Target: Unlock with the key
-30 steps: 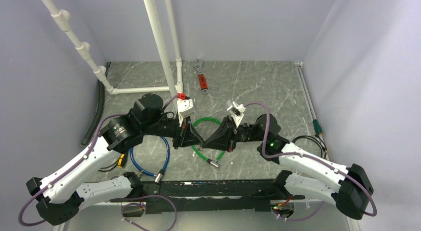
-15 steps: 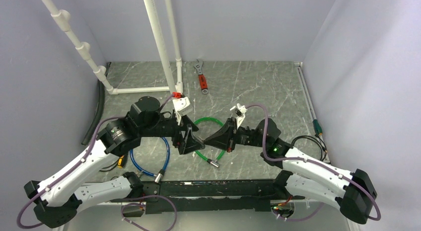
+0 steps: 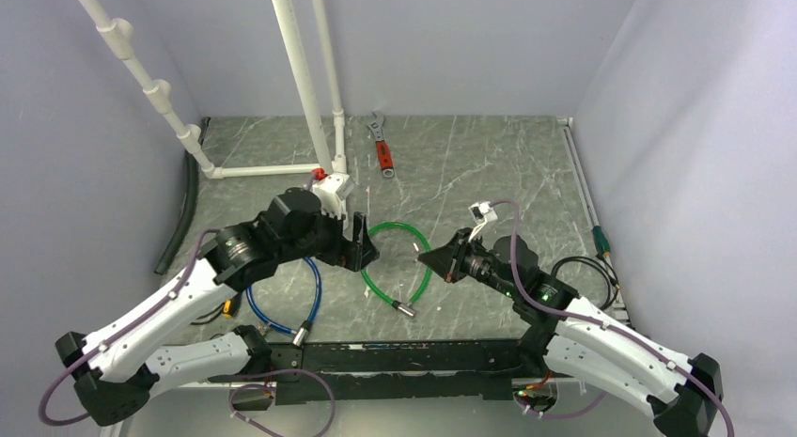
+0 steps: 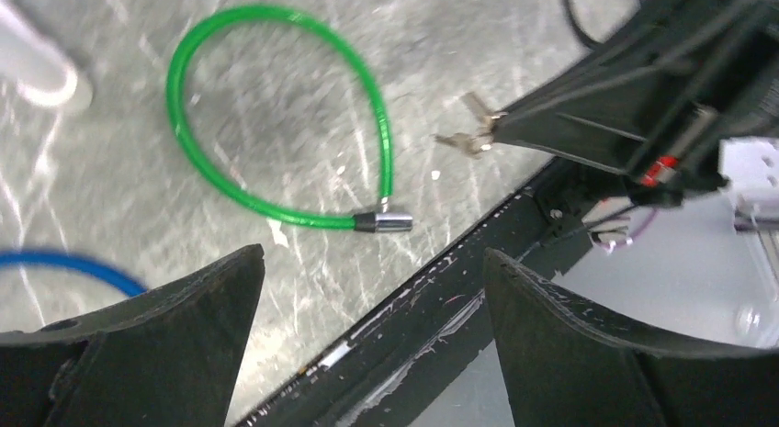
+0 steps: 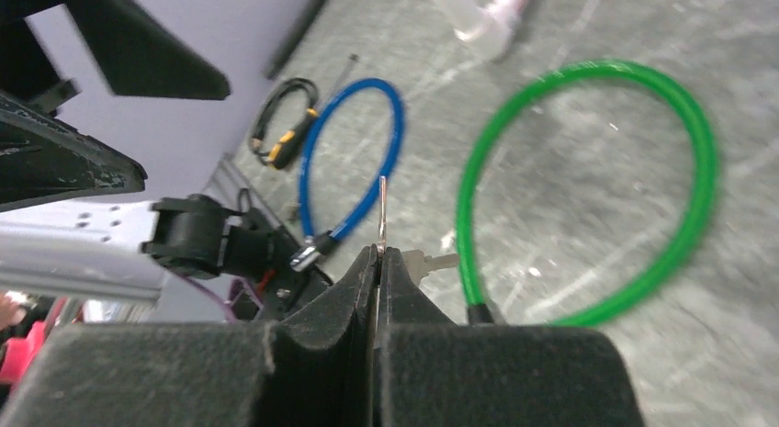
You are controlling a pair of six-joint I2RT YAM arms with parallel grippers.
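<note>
Both wrist views show key (image 4: 467,144) between right gripper's (image 5: 378,254) jaws.

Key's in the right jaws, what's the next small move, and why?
Probably lower the open left gripper onto the green cable's silver lock end to steady it: the right gripper holds the key, and that end lies ungripped.

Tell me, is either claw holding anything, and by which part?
The right gripper pinches the key by one end; the rest sticks out. The left gripper is open, holding nothing.
</note>
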